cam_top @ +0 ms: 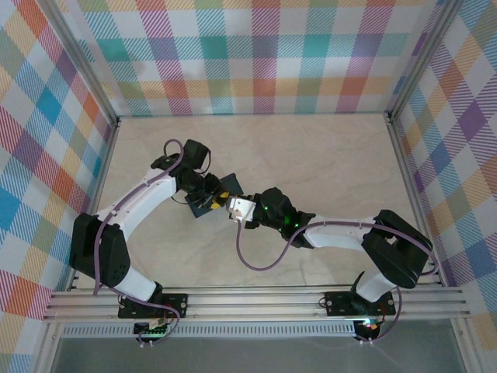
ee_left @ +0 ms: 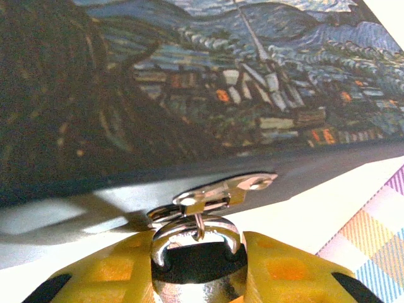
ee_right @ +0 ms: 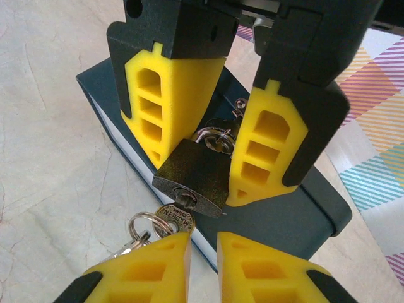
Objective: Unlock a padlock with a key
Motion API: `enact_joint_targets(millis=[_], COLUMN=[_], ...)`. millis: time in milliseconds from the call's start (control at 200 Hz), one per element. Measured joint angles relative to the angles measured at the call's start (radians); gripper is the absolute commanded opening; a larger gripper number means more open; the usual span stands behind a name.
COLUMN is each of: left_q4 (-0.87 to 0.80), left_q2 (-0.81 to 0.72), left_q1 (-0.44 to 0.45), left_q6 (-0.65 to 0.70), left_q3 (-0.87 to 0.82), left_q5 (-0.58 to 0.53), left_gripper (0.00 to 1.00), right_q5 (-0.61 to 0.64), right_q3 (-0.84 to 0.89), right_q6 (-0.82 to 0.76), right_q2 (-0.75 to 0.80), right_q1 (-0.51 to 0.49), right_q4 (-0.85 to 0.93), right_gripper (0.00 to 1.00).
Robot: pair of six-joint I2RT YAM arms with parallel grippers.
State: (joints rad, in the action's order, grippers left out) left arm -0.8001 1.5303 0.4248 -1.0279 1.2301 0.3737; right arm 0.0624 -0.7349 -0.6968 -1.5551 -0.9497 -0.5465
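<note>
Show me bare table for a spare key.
Free: the table along the back wall; the near strip between the arm bases, bar a cable loop. Crowded: mid-table, left gripper and right gripper at the padlock on the blue box.

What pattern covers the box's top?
The box top bears a swirly blue-and-yellow night-sky painting with a village; left wrist view shows it best.

Dull speckled metal padlock (ee_right: 192,177), shiny metal key (ee_right: 172,218), matt pale table (ee_right: 50,139).

left claw (cam_top: 208,196), right claw (cam_top: 231,208), at blue box (cam_top: 230,184)
</note>
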Motion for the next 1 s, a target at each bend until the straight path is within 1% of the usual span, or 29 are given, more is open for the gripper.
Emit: enact_joint_targets(millis=[100, 220, 290, 470, 595, 785, 1005], left_q4=[-0.010, -0.021, -0.035, -0.040, -0.037, -0.034, -0.033], left_q2=[0.000, 0.006, 0.014, 0.027, 0.029, 0.029, 0.029], left_q1=[0.000, 0.000, 0.000, 0.000, 0.000, -0.003, -0.003], left_q6=[0.000, 0.003, 0.008, 0.015, 0.015, 0.015, 0.016], left_q3=[0.007, 0.026, 0.040, 0.047, 0.047, 0.056, 0.060], left_q5=[-0.002, -0.006, -0.008, -0.008, -0.007, 0.010, 0.019], left_gripper=[0.08, 0.08, 0.08, 0.08, 0.08, 0.08, 0.08], right_q5=[0.002, 0.010, 0.017, 0.016, 0.012, 0.006, 0.016], right_q3=[0.000, 0.000, 0.000, 0.000, -0.001, -0.001, -0.003], right_q6=[0.000, 0.000, 0.000, -0.001, -0.003, -0.017, -0.023], right_q2=[0.000, 0.000, 0.001, 0.001, 0.001, 0.002, 0.001], right_q1=[-0.001, -0.002, -0.001, -0.001, -0.006, -0.019, -0.027], right_q4=[-0.005, -0.018, -0.021, -0.009, 0.013, 0.053, 0.055], right_gripper=[0.20, 0.27, 0.29, 0.29, 0.26, 0.26, 0.26])
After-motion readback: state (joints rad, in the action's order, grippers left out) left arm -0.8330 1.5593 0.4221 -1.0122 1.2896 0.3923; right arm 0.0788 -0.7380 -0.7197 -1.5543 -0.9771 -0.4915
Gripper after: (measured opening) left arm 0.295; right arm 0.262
